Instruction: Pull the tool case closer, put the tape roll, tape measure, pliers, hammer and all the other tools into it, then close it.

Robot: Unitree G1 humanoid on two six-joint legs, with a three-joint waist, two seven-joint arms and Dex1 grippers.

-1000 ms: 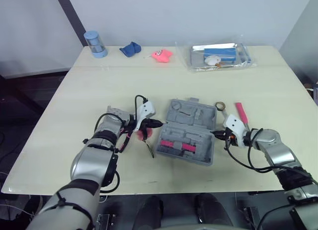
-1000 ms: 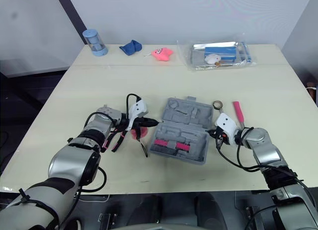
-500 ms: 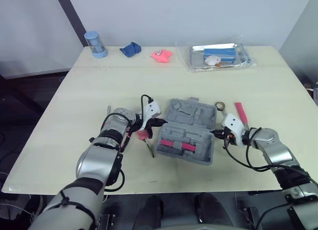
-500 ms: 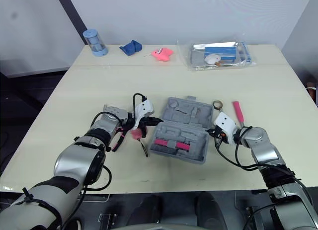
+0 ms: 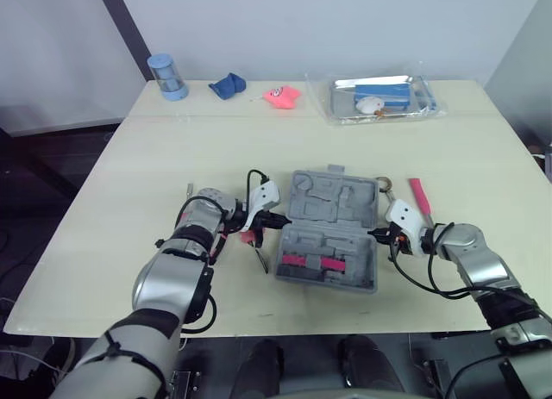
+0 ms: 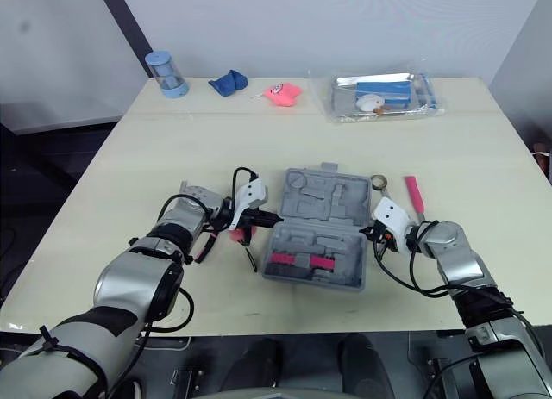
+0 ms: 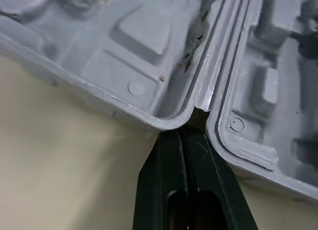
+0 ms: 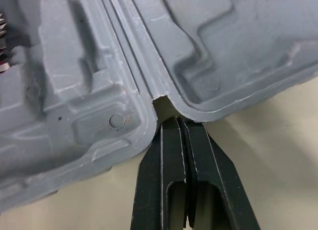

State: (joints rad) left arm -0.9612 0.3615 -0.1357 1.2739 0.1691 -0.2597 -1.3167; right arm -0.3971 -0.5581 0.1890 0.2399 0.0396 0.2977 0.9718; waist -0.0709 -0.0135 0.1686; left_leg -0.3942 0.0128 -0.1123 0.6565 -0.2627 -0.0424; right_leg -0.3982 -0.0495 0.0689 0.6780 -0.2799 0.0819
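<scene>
Head camera: a grey tool case lies open and flat on a pale table, lid half on the far side, tray half nearer the robot with pink inserts in its moulded slots. The left gripper meets the case's left edge at the hinge line; the right gripper meets the right edge at the same line. A pink-and-black tool lies just left of the case, beneath the left gripper. A tape roll sits just off the case's far right corner, with a pink-handled tool beside it. Well beyond the case stand a blue cylinder, a blue cloth, a pink toy and a clear plastic pack.

Left wrist camera: the left gripper's fingers are clenched together, holding nothing, tips pressed into the notch where the case's two halves join.

Right wrist camera: the right gripper's fingers are likewise pressed tight together, empty, tips nosed into the hinge notch on the opposite side.
</scene>
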